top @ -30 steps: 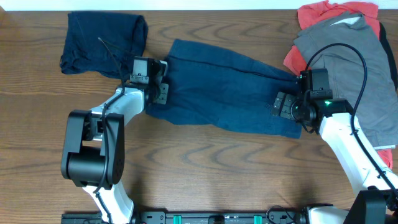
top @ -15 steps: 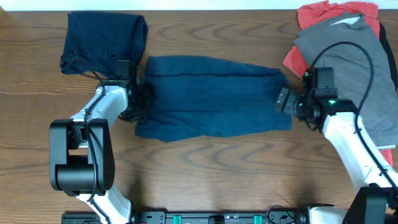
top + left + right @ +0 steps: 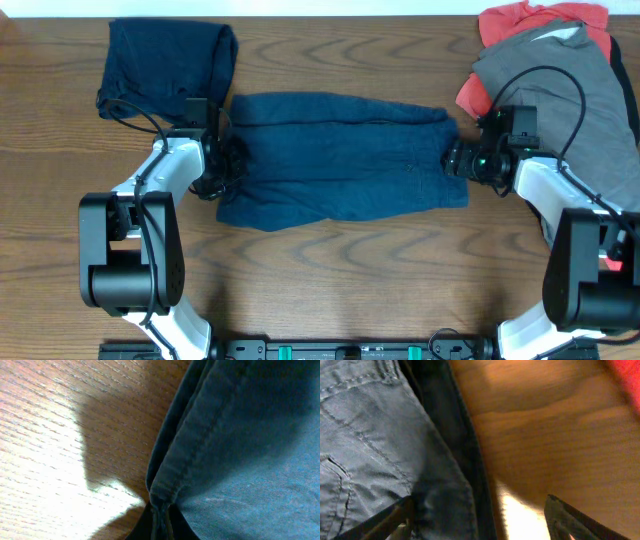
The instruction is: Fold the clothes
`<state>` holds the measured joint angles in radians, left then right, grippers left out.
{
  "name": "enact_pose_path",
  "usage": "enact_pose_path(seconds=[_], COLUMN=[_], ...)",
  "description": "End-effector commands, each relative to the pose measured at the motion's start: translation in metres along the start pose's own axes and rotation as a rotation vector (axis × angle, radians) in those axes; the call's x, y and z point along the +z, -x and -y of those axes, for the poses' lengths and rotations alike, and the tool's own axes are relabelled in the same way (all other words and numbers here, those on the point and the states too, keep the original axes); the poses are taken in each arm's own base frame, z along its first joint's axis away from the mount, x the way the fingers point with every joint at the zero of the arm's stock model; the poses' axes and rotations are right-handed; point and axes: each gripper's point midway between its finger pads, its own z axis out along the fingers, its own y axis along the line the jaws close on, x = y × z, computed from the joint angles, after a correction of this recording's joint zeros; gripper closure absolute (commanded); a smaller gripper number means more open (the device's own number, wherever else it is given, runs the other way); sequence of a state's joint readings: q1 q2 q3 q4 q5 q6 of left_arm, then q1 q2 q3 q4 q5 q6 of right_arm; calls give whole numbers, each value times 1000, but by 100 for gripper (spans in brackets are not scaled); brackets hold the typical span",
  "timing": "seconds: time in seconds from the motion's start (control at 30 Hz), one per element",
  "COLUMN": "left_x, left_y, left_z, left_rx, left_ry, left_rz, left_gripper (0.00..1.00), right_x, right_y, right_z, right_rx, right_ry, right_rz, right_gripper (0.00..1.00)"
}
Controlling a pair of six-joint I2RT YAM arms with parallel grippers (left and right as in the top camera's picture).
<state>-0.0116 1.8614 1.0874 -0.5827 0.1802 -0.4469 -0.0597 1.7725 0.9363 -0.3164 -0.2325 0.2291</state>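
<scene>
A pair of dark blue jeans (image 3: 340, 155) lies folded lengthwise across the middle of the table. My left gripper (image 3: 222, 158) is at its left end, shut on the doubled hem (image 3: 162, 495). My right gripper (image 3: 456, 160) is at the right end, open, its fingers spread either side of the waistband edge (image 3: 445, 485) and bare wood. A folded dark blue garment (image 3: 165, 65) lies at the back left. A pile of grey (image 3: 560, 110) and red (image 3: 530, 18) clothes sits at the back right.
The wooden table (image 3: 330, 290) runs along the front. The right arm's black cable (image 3: 560, 80) loops over the grey garment. The pile lies close behind my right arm.
The jeans went from a slanted lengthwise fold to a straighter one, my left arm having moved its end toward the front. Since half a second ago my right gripper has been closing.
</scene>
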Motion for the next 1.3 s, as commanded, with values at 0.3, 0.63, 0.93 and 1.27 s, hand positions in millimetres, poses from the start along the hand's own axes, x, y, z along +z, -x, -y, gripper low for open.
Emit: enact_pose_path(seconds=[0.3, 0.63, 0.93, 1.27], left_x=[18, 18, 18, 18], left_y=[-21, -20, -20, -20], left_z=[-20, -20, -20, -20], left_rx=[3, 3, 3, 5], left_ry=[81, 83, 83, 82], left_rz=[-66, -62, -62, -62], left_gripper=[94, 94, 94, 94], right_x=[24, 24, -24, -72], right_y=[-16, -20, 28, 61], right_z=[6, -16, -9, -44], right_rx=[74, 53, 49, -57], right_ry=[15, 101, 156, 172], right_rz=[-82, -103, -31, -36], right_gripper=[70, 99, 99, 99])
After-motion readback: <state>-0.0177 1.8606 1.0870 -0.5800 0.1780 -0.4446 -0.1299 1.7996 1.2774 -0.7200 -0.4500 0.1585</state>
